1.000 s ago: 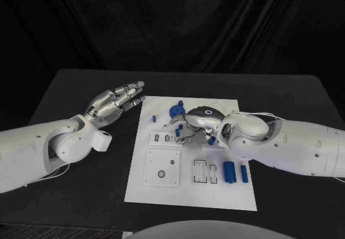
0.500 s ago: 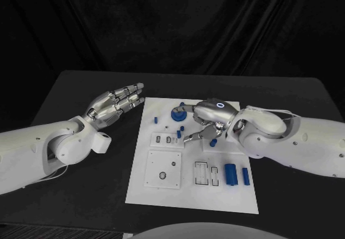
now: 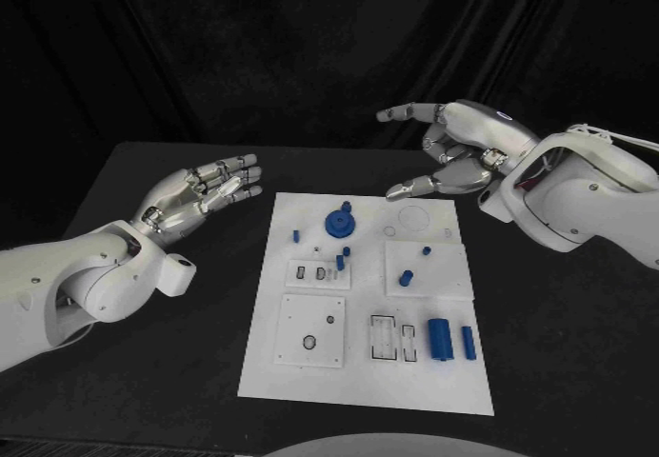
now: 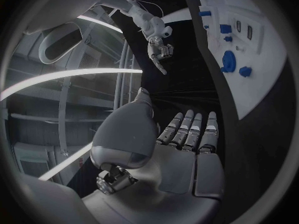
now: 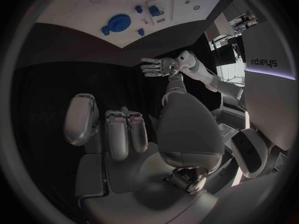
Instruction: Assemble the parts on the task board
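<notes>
Black table [image 3: 165, 381], matte top, far edge straight, corners rounded at far left and far right. Behind it a black curtain [image 3: 316, 67] hangs in soft vertical folds across the whole far side, no gaps seen. Strip of dark patterned floor [image 3: 96, 443] at the near left corner. Left wrist view: long bright light strips [image 4: 69, 74] overhead, pale ceiling panels and ducting between them. Right wrist view: the table's dark top [image 5: 69, 59] again, lit room beyond it.

task board [image 3: 360, 376] – white, flat, mid-table | parts [image 3: 440, 338] – blue, on it
</notes>
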